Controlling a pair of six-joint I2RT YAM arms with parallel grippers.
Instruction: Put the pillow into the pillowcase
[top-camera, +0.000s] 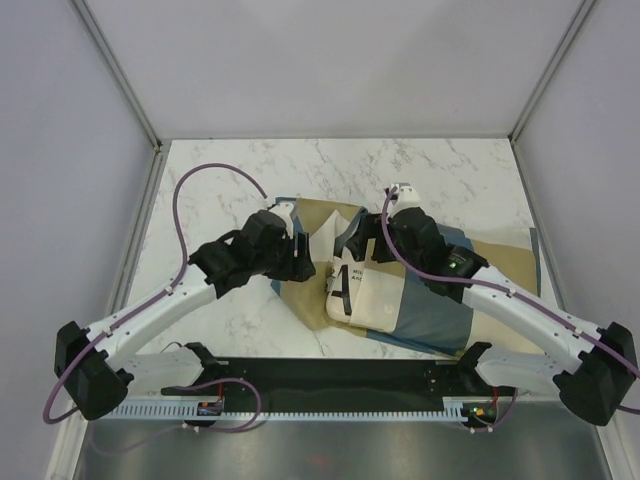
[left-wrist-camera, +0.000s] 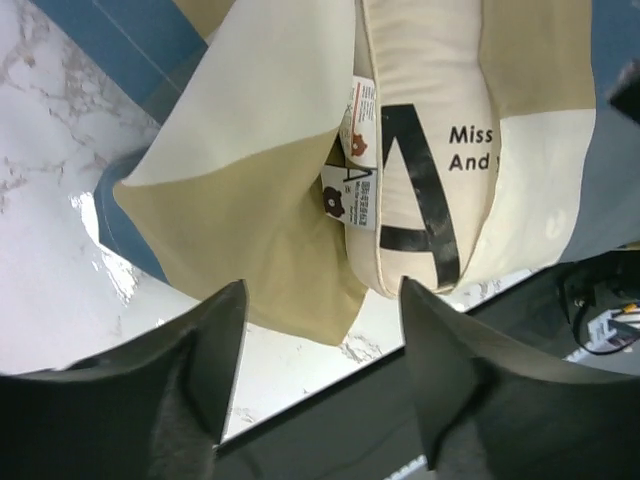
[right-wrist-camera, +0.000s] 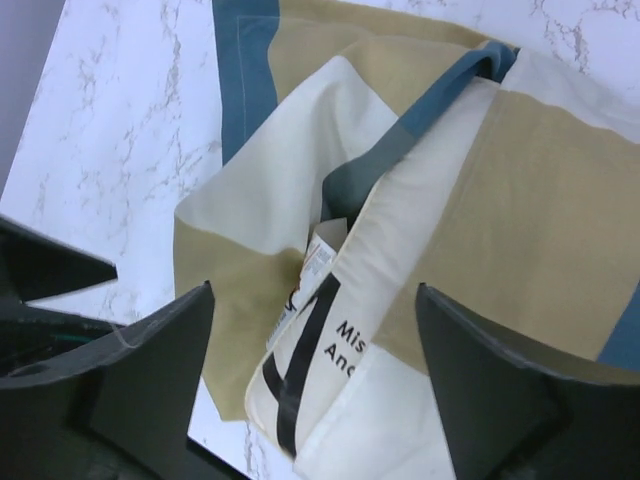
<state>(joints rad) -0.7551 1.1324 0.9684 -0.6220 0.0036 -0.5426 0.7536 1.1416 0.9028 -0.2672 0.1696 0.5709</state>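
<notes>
Nearly done: your pillow (left-wrist-camera: 430, 80) is sitting mostly inside the pillowcase (left-wrist-camera: 260, 120), lettered end poking out; left gripper (left-wrist-camera: 320, 290) and right gripper (right-wrist-camera: 315, 290) are gaping, holding nothing.

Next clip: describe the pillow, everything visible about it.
The pillow is a plump cream-white fabric cushion with a black mark, dark text starting "Miss" and "And", and small seam tags showing a brown bear face. It lies partly inside the checked pillowcase on the table, its printed end sticking out of the opening. Neither the left hand nor the right hand touches it.
</notes>
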